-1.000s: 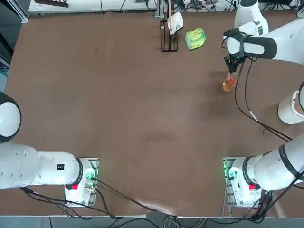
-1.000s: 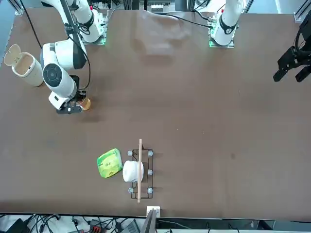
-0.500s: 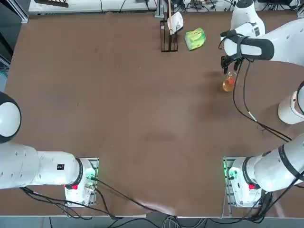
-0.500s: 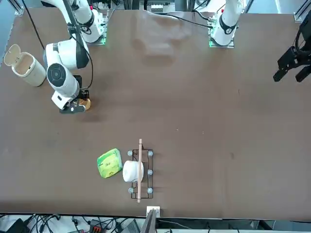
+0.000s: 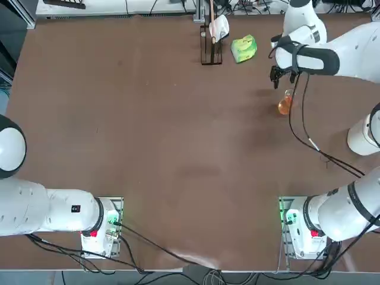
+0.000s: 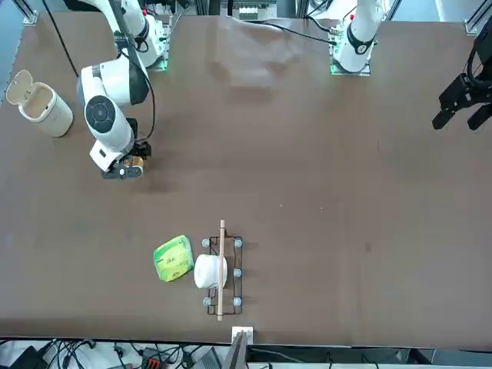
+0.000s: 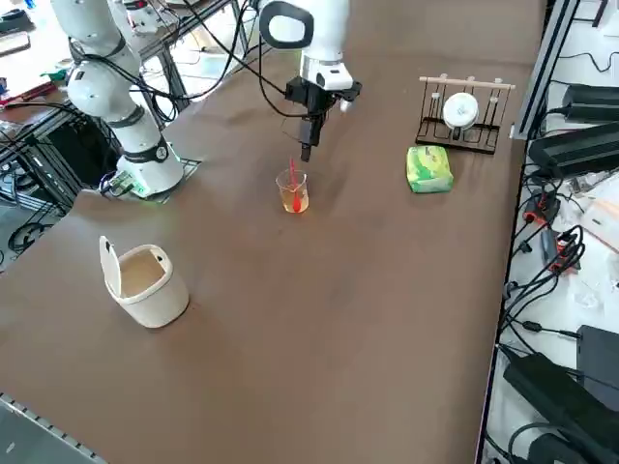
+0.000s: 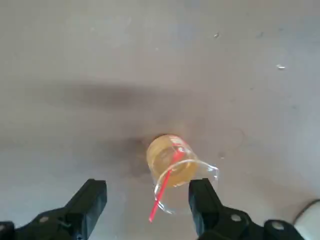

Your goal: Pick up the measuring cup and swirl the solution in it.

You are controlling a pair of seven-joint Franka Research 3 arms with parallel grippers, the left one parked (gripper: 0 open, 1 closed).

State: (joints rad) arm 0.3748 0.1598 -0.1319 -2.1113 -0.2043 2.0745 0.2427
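The measuring cup (image 5: 285, 104) is a small clear glass vessel standing upright on the brown table, toward the far right. The orange solution (image 8: 170, 159) fills its base, and a thin red stick (image 8: 164, 193) leans out of it. My right gripper (image 5: 279, 77) hangs open just above and beyond the cup, touching nothing. The wrist view shows the measuring cup (image 8: 176, 170) below and between the two spread black fingers (image 8: 94, 196). From the side, the gripper (image 7: 308, 145) is clearly higher than the cup (image 7: 294, 193). In the front view the gripper (image 6: 123, 165) mostly hides the cup.
A white lidded container (image 5: 363, 134) sits near the table's right edge. At the far edge stand a green packet (image 5: 244, 47) and a wire rack (image 5: 210, 44) holding a white roll. The right arm's black cable (image 5: 309, 136) hangs over the table to the right of the cup.
The right gripper was nearly shut at the measuring cup, then opened. It has since drawn up and away to the left; the cup stays standing.
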